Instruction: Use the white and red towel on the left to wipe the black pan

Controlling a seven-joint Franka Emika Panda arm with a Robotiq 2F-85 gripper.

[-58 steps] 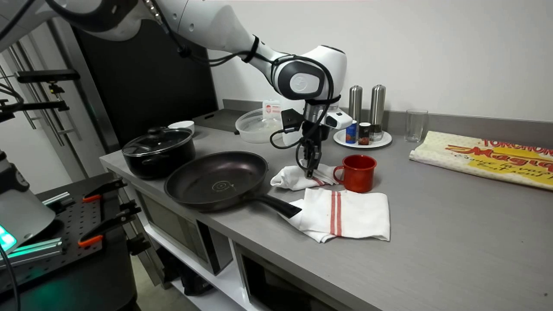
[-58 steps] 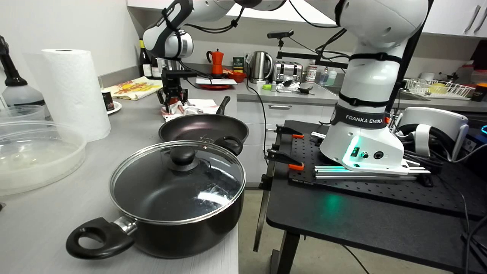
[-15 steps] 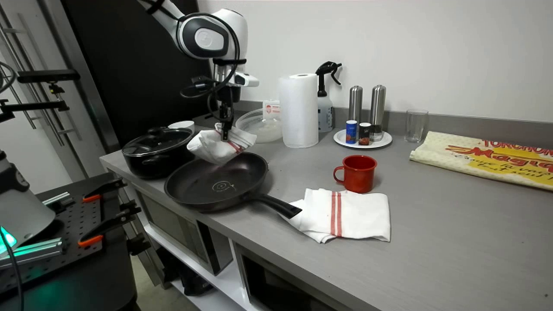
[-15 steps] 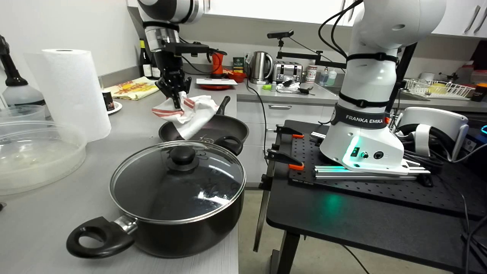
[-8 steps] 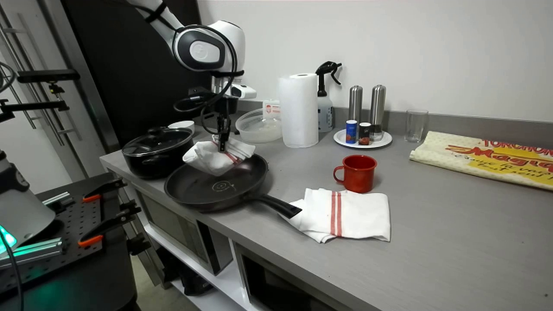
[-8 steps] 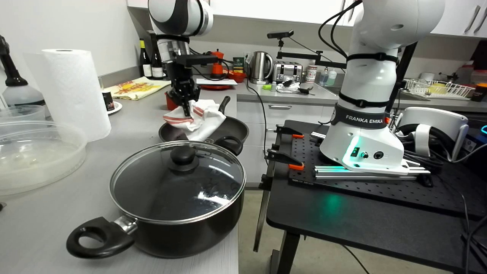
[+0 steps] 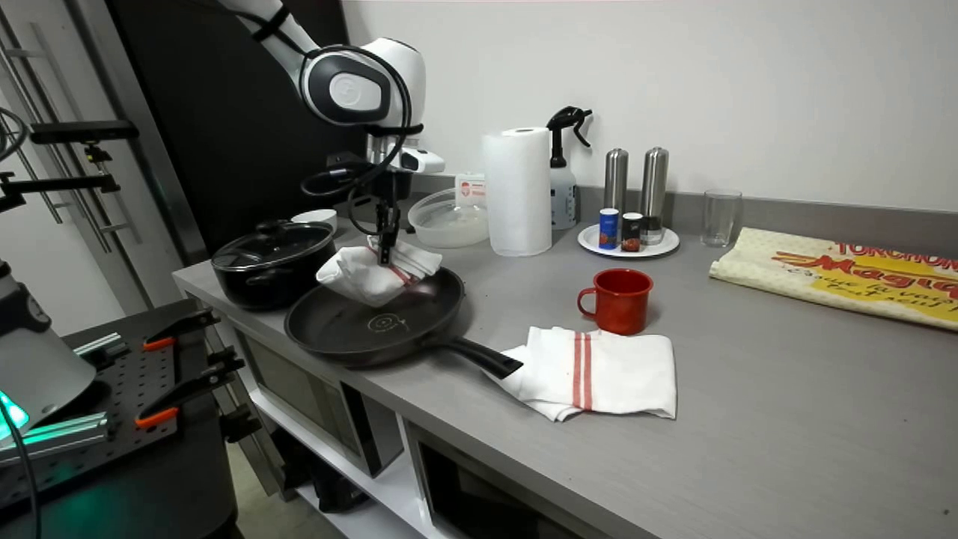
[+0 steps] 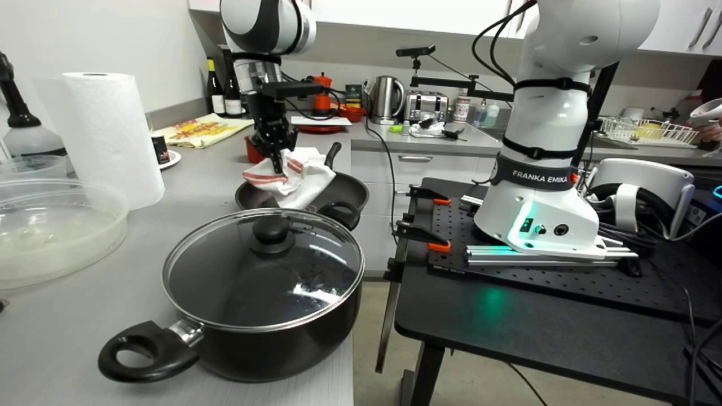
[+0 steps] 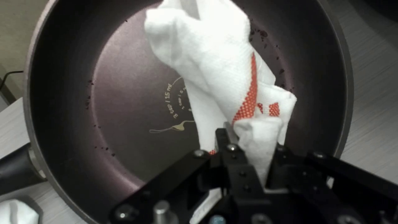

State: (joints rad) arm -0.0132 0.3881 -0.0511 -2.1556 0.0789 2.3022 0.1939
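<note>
Red-striped white cloth towel (image 9: 208, 59) is pinched by narrowed black two-finger gripper (image 9: 252, 142), over round black metal pan (image 9: 130, 77); contact unclear. Probably light, floppy; best gripped by a thick mid-fold.

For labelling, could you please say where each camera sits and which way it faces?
An exterior view: handle side of pan, toward pot; partial base, arm, claw show.
An exterior view: pot side, toward pan and toaster; base, arm, claw show.
Wrist view: on the arm, down into pan; claw shows.
Both exterior views share pan, pot, held towel.
</note>
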